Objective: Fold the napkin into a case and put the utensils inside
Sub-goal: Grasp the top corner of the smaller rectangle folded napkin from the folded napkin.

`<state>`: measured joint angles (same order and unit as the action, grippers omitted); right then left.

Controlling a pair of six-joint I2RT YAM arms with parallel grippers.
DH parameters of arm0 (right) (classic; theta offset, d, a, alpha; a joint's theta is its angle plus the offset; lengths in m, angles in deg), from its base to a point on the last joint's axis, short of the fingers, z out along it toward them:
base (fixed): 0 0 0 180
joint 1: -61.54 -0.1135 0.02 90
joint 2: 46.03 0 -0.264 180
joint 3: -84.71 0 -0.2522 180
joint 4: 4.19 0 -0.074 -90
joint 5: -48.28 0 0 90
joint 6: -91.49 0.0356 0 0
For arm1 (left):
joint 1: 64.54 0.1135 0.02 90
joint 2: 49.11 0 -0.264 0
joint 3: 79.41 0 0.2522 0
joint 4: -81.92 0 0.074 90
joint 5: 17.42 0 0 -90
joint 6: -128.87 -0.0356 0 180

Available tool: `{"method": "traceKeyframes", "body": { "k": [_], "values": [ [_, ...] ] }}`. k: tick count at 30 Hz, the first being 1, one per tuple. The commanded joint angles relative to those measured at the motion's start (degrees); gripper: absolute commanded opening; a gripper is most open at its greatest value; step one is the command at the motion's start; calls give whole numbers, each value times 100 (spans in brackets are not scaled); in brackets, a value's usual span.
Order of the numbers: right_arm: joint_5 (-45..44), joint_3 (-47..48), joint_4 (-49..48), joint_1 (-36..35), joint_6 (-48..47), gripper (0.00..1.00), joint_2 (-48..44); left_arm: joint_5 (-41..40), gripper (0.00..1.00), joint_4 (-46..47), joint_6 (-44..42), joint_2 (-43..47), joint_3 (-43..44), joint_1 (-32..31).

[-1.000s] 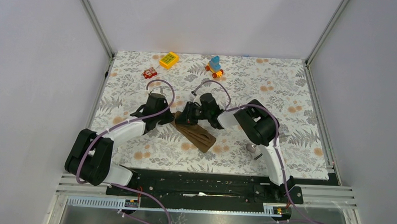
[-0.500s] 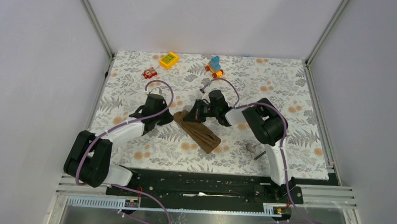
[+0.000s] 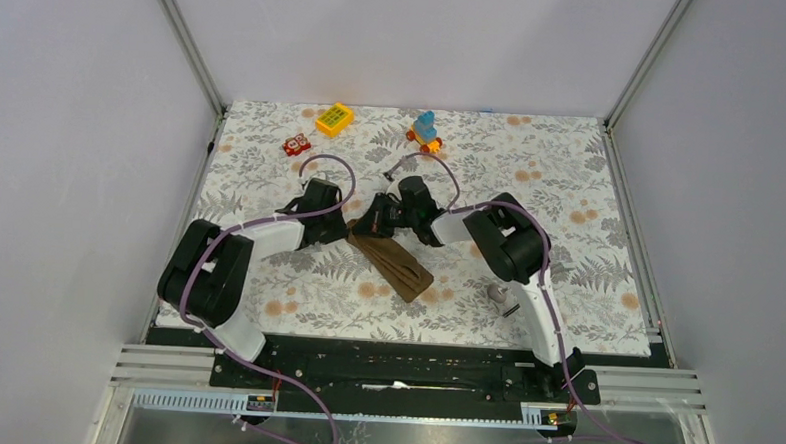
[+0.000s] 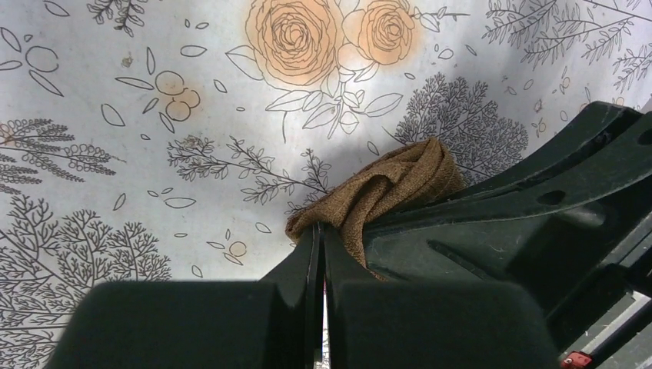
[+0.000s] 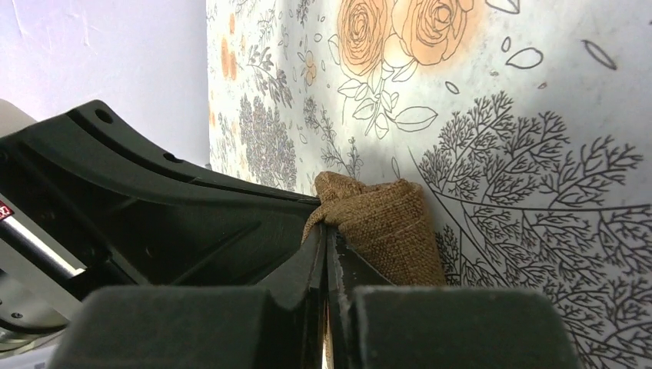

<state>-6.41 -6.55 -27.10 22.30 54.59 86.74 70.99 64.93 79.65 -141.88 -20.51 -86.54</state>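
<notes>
The brown napkin (image 3: pixel 392 264) lies folded into a narrow strip, running diagonally on the floral tablecloth. My left gripper (image 3: pixel 346 227) is shut on the strip's far end, and the pinched cloth (image 4: pixel 384 188) shows in the left wrist view. My right gripper (image 3: pixel 367 224) is shut on the same far end from the other side, gripping bunched cloth (image 5: pixel 377 223). The two grippers sit close together, almost touching. The silver spoon (image 3: pixel 497 290) and the thin dark stick (image 3: pixel 509 309) lie on the cloth under my right arm's base.
A yellow block (image 3: pixel 334 118), a small red toy (image 3: pixel 295 145) and a blue-and-orange toy (image 3: pixel 425 130) stand along the far edge. The tablecloth (image 3: pixel 589 221) ends at metal frame rails left and right.
The left arm has swung in and folded closer to the napkin's far end. The right gripper shifted slightly left with the cloth. The strip's far end moved a little.
</notes>
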Motion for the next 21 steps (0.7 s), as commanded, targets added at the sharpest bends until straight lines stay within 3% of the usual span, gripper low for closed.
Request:
{"method": "traceKeyframes", "body": {
  "k": [1,4,7,12,17,21],
  "values": [
    [-473,-186,-197,-207,173,6,-249,93,0,176,174,104,9,-138],
    [-554,-577,270,5,-157,13,-853,-150,3,-73,63,625,-125,-58],
    [-293,-857,426,189,-407,21,-1254,-131,12,-301,-44,1048,-130,24],
    [-334,-1054,752,228,-765,26,-1577,84,19,-498,-98,1126,-13,48],
    [-512,-912,632,10,-778,10,-1179,454,20,-309,-25,533,169,15],
    [-923,-493,646,-330,-775,3,-672,466,20,-142,-7,57,471,-181]
  ]
}}
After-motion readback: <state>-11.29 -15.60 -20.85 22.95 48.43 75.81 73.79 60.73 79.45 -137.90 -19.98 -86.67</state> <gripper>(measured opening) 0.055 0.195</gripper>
